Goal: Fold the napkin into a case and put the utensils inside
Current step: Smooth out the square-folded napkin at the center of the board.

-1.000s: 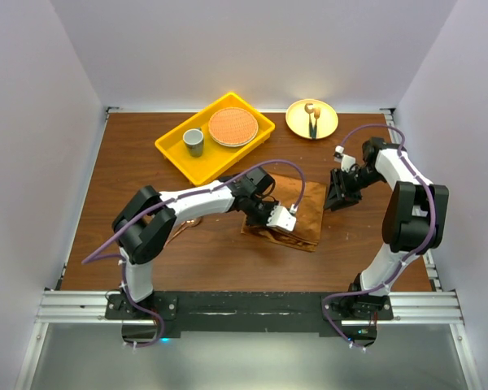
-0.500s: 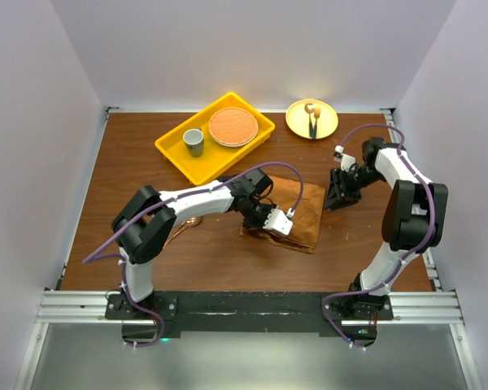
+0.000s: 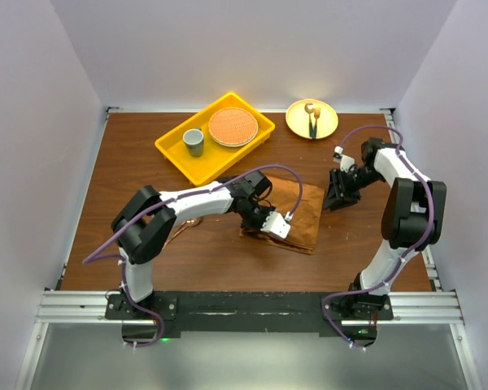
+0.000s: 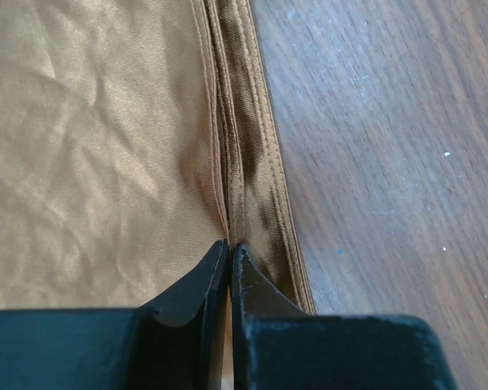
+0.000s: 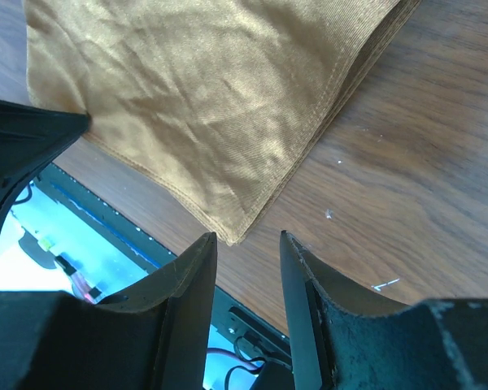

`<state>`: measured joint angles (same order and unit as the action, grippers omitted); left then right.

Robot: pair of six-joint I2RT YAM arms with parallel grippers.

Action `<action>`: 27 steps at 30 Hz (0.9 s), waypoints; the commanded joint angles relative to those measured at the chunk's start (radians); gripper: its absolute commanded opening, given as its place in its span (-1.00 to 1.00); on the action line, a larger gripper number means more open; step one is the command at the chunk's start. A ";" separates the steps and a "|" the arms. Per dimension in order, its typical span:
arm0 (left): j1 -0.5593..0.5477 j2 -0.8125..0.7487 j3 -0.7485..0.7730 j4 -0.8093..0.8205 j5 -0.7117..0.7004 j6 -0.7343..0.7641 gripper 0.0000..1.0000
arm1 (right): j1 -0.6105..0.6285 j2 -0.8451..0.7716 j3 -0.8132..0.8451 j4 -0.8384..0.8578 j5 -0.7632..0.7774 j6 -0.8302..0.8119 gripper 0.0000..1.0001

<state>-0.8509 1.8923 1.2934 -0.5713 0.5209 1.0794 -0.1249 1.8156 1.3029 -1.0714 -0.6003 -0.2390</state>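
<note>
Finds the napkin (image 3: 305, 213) folded flat on the worktop (image 3: 134, 177), just off the near corner of the yellow tray (image 3: 172, 151), towards the right. Pinches its stitched hem with the left tool (image 4: 230, 250), jaws closed almost to touching on a raised ridge of cloth, nearer than the tray. Hangs the right tool (image 5: 244, 240) farther right of the tray, jaws partly parted with nothing between them, over the napkin's layered corner and bare wood. Notes inside the tray a grey cup (image 3: 193, 141) and an orange round plate (image 3: 233, 127). Shows, right of the tray by the far edge, a yellow plate (image 3: 301, 123) carrying a dark-handled utensil (image 3: 313, 123).
</note>
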 commanded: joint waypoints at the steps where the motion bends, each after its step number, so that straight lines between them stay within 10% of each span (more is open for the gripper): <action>1: 0.007 -0.064 0.003 -0.025 0.045 0.051 -0.81 | -0.002 0.014 0.029 0.016 -0.035 0.018 -0.17; 27: 0.015 -0.018 -0.054 -0.012 0.060 0.065 -0.78 | -0.004 0.122 0.025 0.169 -0.067 0.148 -0.18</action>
<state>-0.8455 1.8698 1.2579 -0.6250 0.5507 1.1370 -0.1249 1.9141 1.3033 -0.9653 -0.6147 -0.1566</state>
